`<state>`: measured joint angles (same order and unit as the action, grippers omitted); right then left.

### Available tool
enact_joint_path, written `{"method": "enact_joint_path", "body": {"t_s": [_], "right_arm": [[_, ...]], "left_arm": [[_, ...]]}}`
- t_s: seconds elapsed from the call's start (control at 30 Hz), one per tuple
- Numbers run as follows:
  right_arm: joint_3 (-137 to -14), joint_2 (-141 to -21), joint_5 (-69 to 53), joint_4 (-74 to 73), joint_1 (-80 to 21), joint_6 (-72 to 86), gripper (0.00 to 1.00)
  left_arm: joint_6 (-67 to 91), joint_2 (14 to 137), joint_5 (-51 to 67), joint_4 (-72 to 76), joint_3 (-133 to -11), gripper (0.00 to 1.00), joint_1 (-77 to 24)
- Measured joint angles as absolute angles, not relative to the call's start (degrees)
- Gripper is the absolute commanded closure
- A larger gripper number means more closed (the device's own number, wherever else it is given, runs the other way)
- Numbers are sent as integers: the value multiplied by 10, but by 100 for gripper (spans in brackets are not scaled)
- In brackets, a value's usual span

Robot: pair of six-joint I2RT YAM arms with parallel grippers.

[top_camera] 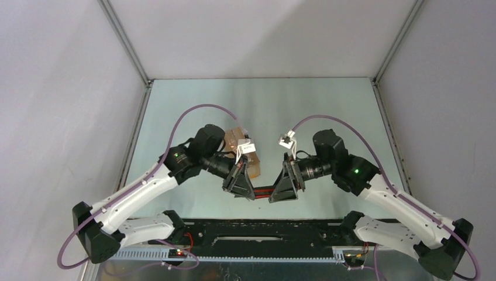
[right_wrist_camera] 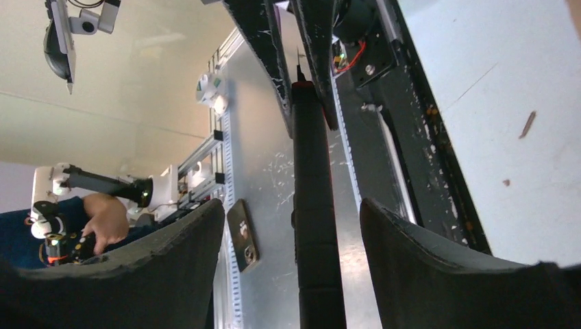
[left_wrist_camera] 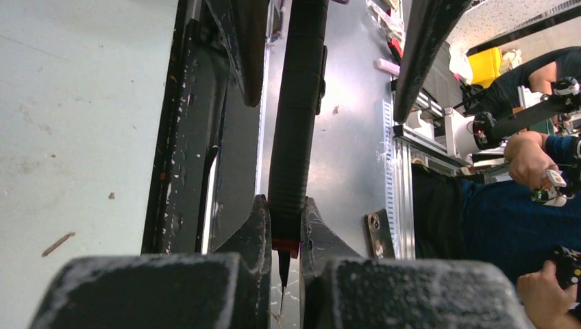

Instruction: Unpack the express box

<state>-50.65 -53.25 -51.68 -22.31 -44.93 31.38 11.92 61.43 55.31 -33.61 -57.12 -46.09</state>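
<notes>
Nearest, a black rail (top_camera: 257, 231) runs along the front edge of the tabletop (top_camera: 292, 111). Just beyond it the two hands meet tip to tip at mid-width.

Left hand (left_wrist_camera: 284, 236): fingers (left_wrist_camera: 255, 226) pressed together on a knife (left_wrist_camera: 296, 123). They pinch it at the red band where the blade leaves the black handle. The blade tip points back between the fingers, and the handle reaches across toward the right arm.

Right hand (right_wrist_camera: 293, 219): fingers (right_wrist_camera: 425, 260) spread wide, one on each side of the knife handle. A gap shows on both sides, so the handle is not touched.

Farther out, the box (top_camera: 236, 140) stands on the tabletop just behind the left arm (top_camera: 199, 155), left of centre. The arm covers its near side, so the state of its flaps cannot be told. Both hands are apart from it, on its near side.

Farthest, grey walls (top_camera: 58, 88) close the tabletop on three sides.
</notes>
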Motion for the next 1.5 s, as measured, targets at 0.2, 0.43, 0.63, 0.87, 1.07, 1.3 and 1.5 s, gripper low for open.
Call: {"method": "enact_joint_path", "body": {"t_s": [0.2,0.43,0.63,0.87,1.07,1.3,1.5], "right_arm": [[-507,-548,-512,-254,-465,300,31],[-507,-555,-512,-260,-482,300,34],[-502,-571,-521,-259,-509,323,48],[-491,-599,-497,-156,-521,351,48],[-489,-592,-492,-135,-517,356,54],[-482,-592,-487,-123,-524,356,62],[-463,-578,-487,-105,-521,356,48]], "left_arm": [[109,613,548,-358,-571,100,-466],[102,614,551,-369,-571,100,-475],[99,615,569,-390,-571,100,-480],[98,633,570,-322,-572,100,-499],[95,633,571,-305,-572,100,-499],[99,636,572,-300,-572,100,-501],[100,638,569,-300,-572,100,-498]]}}
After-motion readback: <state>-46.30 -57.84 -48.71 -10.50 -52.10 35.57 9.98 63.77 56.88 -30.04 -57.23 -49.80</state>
